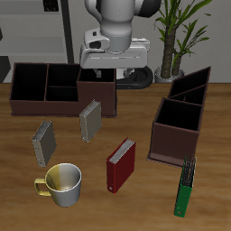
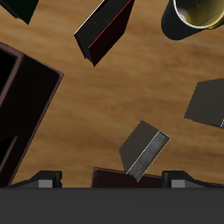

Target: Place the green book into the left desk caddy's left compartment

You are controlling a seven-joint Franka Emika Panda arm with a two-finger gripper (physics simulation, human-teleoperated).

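Red book (image 2: 105, 31), grey book (image 2: 144, 149), mug (image 2: 197, 17) on wood.

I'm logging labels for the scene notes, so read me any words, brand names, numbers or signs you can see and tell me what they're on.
None can be read.
green book: dark spine pattern, too small to tell.
red book, grey books, mug, both caddies: plain.
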